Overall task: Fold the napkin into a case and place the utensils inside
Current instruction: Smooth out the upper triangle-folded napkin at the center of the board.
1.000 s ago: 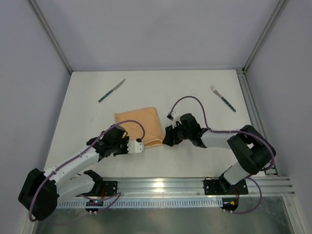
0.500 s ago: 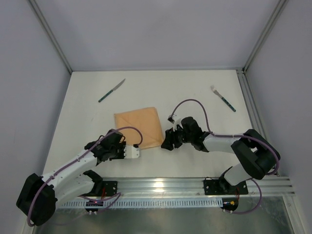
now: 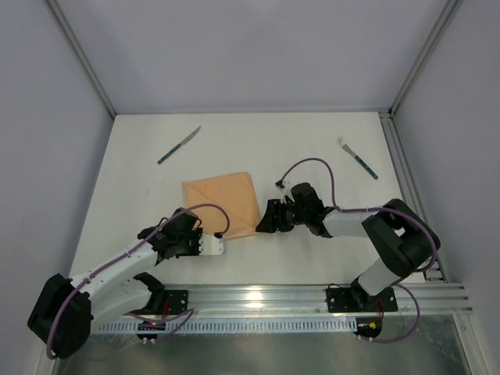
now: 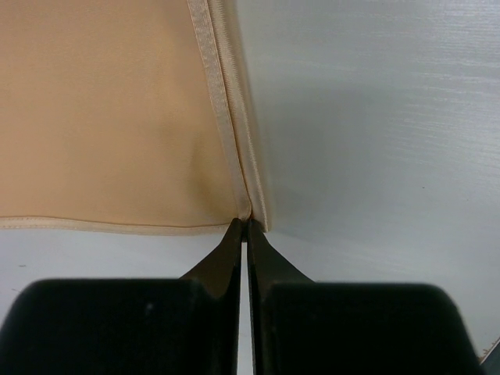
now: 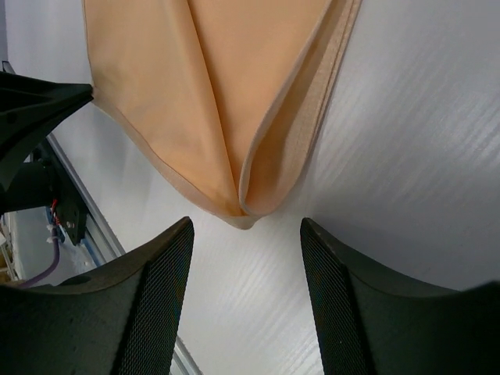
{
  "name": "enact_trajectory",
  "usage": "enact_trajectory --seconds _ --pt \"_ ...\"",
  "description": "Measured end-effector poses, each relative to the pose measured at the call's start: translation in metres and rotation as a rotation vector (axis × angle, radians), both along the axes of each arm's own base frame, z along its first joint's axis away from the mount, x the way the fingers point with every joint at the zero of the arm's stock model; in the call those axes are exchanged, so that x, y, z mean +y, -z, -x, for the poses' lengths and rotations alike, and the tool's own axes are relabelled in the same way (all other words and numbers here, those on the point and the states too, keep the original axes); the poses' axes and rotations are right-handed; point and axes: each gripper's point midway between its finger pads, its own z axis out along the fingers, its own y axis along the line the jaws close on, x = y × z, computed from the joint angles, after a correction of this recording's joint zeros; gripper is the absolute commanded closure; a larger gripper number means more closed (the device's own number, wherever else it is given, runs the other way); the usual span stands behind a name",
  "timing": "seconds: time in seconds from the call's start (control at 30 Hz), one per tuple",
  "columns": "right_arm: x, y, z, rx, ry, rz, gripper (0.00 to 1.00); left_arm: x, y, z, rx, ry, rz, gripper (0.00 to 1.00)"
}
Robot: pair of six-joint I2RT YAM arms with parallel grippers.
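Wider now, right gripper (image 5: 246, 228) flanks the napkin (image 5: 156, 86), empty; left gripper (image 4: 247, 226) closed at its corner.

Napkin (image 3: 223, 205) lies mid-table (image 3: 312, 148). Knife (image 3: 179, 145) approx 11 o'clock from it, fork (image 3: 358, 158) approx 2 o'clock, both well apart. L gripper (image 3: 224, 244) at napkin's 7 o'clock corner; R gripper (image 3: 262, 222) just beside its 4 o'clock corner.

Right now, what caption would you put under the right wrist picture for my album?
Open right fingers frame the corner of the folded peach napkin on the white table.
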Motion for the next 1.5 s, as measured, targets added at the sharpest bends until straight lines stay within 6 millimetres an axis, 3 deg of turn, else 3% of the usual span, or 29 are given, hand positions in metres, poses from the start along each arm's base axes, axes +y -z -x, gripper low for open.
enact_trajectory --seconds 0.63,0.7,0.73,0.83,0.93,1.27,1.5 --pt "0.031 0.001 -0.010 0.051 -0.130 -0.050 0.40 -0.004 0.000 -0.005 -0.007 -0.023 0.018 1.00" --pt "0.031 0.001 -0.011 0.050 -0.133 -0.049 0.45 -0.004 0.001 -0.005 -0.008 -0.023 0.019 1.00" --pt "0.031 0.002 -0.011 0.049 -0.133 -0.045 0.53 -0.004 0.001 -0.005 -0.008 -0.023 0.018 1.00" --pt "0.029 0.009 -0.012 0.055 -0.129 -0.025 0.65 -0.004 0.001 -0.006 -0.010 -0.025 0.020 0.99" --pt "0.028 0.012 -0.011 0.065 -0.129 -0.013 0.68 -0.004 0.000 -0.006 -0.012 -0.034 0.022 0.98" --pt "0.032 0.007 -0.006 0.063 -0.178 -0.043 0.50 -0.002 0.000 -0.009 -0.027 -0.064 0.022 0.99" --pt "0.033 0.006 0.001 0.035 -0.234 -0.071 0.48 -0.002 0.000 -0.012 -0.034 -0.081 0.020 0.99"
